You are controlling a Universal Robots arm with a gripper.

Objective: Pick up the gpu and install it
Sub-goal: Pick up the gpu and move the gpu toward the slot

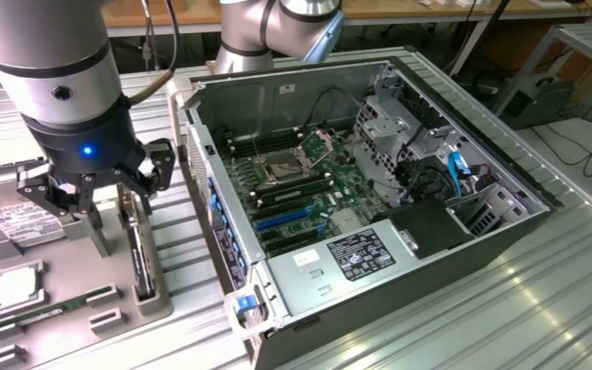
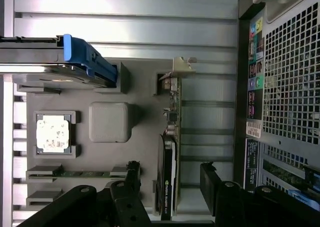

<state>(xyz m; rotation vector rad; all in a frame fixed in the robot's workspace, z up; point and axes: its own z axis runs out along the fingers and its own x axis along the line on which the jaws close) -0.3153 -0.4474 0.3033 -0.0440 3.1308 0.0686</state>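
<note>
gripper: black gripper (image 2: 170, 167) wide open, holds nothing, we straddle the card.
gpu: thin dark card with silver bracket (image 2: 167, 187), upright in grey holder tray (image 2: 142, 137).
risk: off-centre closing could tilt it, we think.

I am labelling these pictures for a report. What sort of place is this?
Probably a robotics lab or test workshop for computer assembly: a robot arm hangs over a grey tray of loose computer parts, beside an open computer case on a ribbed metal table.
</note>
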